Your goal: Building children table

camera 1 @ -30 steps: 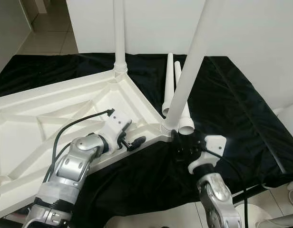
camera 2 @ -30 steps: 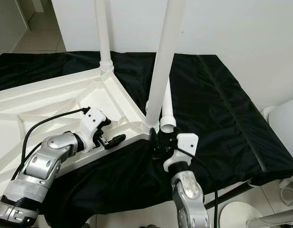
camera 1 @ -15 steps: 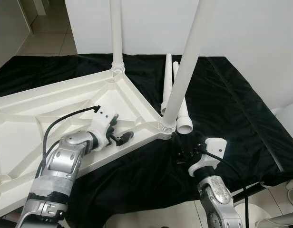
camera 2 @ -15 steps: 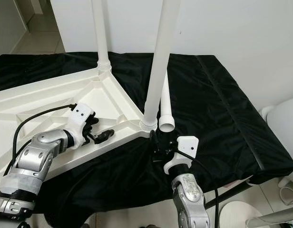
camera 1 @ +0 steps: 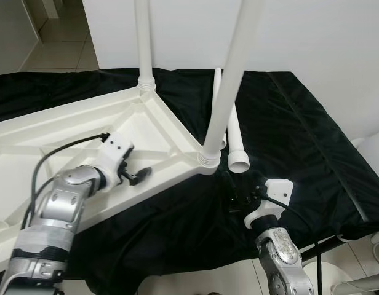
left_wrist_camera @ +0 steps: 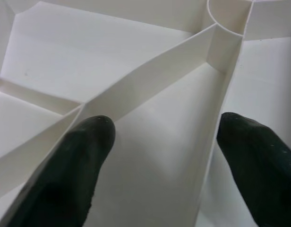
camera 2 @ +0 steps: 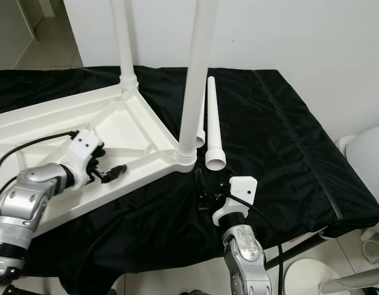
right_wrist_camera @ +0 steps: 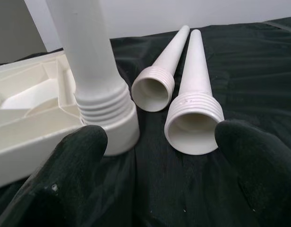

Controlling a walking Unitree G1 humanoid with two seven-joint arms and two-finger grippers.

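The white tabletop (camera 1: 66, 132) lies upside down on a black cloth. Two white legs stand screwed into it, one at the far corner (camera 1: 142, 43) and one at the near corner (camera 1: 229, 80). Two loose legs lie side by side on the cloth, the nearer one (camera 1: 234, 135) with its threaded open end toward me and the other (right_wrist_camera: 166, 66) beside it. My left gripper (camera 1: 139, 174) is open over the tabletop's underside, a rib (left_wrist_camera: 150, 75) running between its fingers. My right gripper (camera 1: 240, 200) is open low over the cloth, just in front of the near corner and the loose legs' open ends.
The black cloth (camera 1: 300, 135) covers a low surface that drops off at the front and right. A white wall stands close behind. A white rounded object (camera 1: 377, 153) sits at the far right, and tiled floor (camera 1: 54, 43) shows at the upper left.
My left gripper has moved left along the tabletop's underside. The tabletop with its two upright legs has shifted slightly left relative to the loose legs. The right gripper has barely moved.
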